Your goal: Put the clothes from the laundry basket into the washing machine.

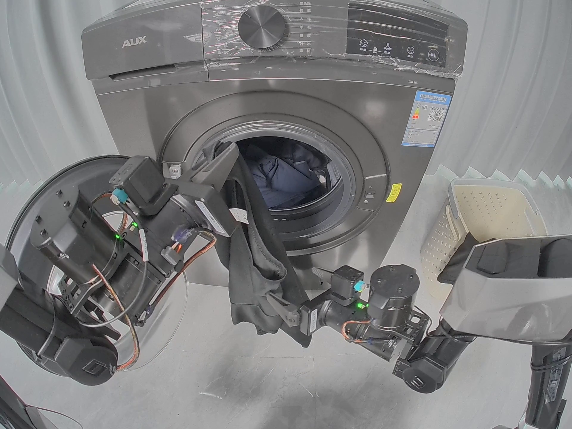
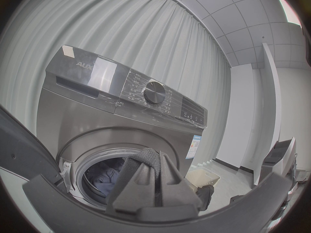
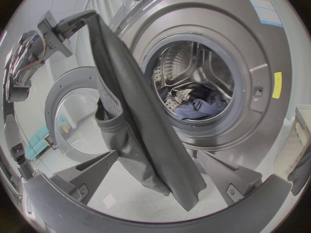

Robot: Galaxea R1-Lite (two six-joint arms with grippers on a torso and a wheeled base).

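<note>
A dark grey garment (image 1: 256, 257) hangs in front of the washing machine (image 1: 149, 49), down past the lower left rim of the drum opening. My left gripper (image 1: 223, 156) is shut on its top edge at the opening's upper left; in the left wrist view the cloth (image 2: 147, 154) bunches between the closed fingers. My right gripper (image 1: 281, 308) stands open low at the garment's bottom part, which hangs between the spread fingers (image 3: 97, 169). A blue garment (image 3: 197, 109) lies inside the drum. The cream laundry basket (image 1: 500, 210) stands on the floor to the right.
The round door (image 1: 59, 174) is swung fully open to the left, behind my left arm. A dark cloth (image 3: 301, 172) hangs over the basket's near edge. Bare floor lies in front of the machine. A pleated curtain runs behind.
</note>
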